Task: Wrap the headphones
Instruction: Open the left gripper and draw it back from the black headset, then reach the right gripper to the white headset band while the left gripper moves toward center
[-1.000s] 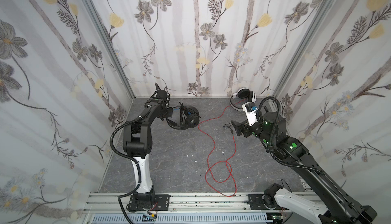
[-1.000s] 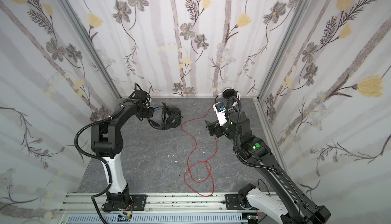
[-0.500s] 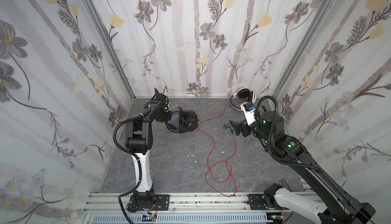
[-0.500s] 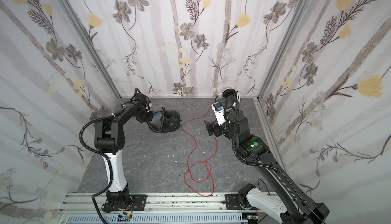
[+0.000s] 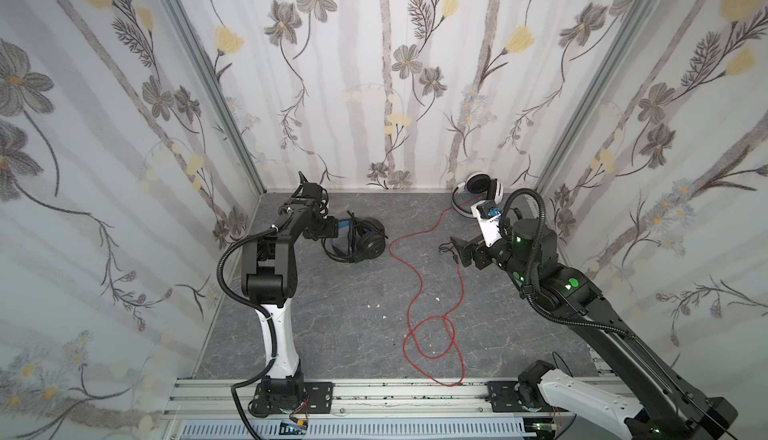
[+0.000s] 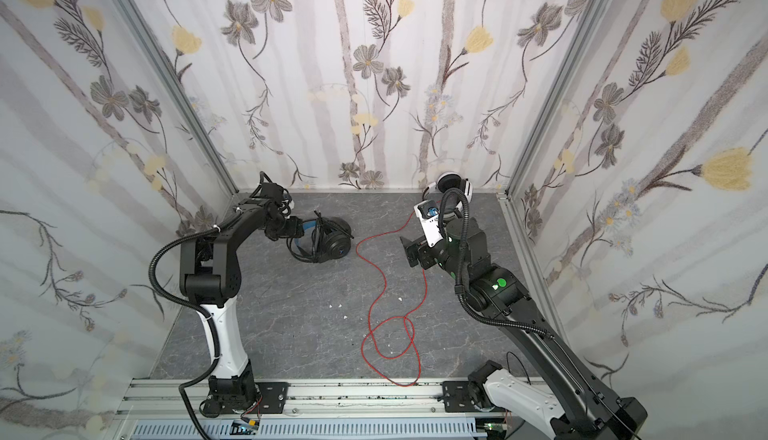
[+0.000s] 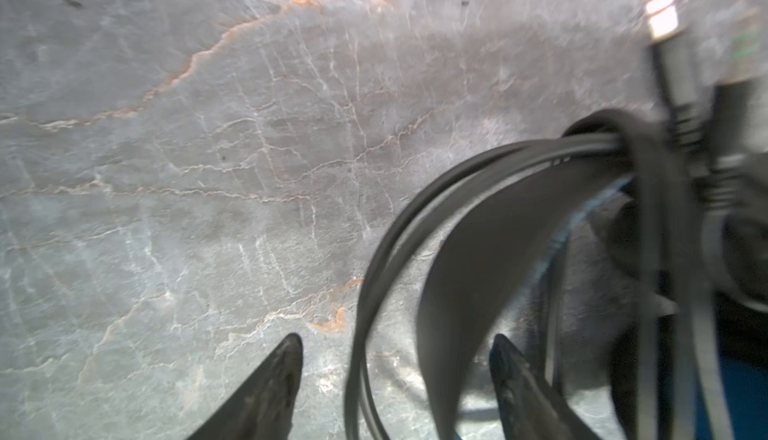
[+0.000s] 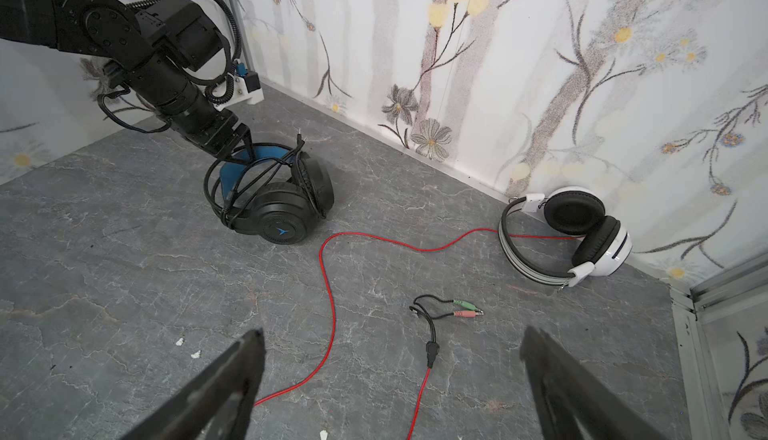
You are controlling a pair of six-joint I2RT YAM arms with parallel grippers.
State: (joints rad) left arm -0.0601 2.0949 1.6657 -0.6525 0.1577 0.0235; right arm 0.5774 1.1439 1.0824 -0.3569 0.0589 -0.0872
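The left tool point(image 7: 395, 342), jaws apart and gripping nothing, straddles the band point(image 7: 469, 259) of the black headset point(image 5: 368, 242) lying wrapped on the tabletop point(image 5: 332, 325), so it should back out straight, not snagging the cable loops point(image 7: 374, 251).

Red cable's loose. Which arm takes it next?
Right, likely. The right gripper, open, hangs over the red cable near its plug, white headset on its side. Left gripper straddles the band of the black headset.

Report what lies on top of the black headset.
Its black cable loops over the headband and earcups of the black headset, plug end sticking out. The left gripper, jaws open astride the band, hides the wraps beneath it.
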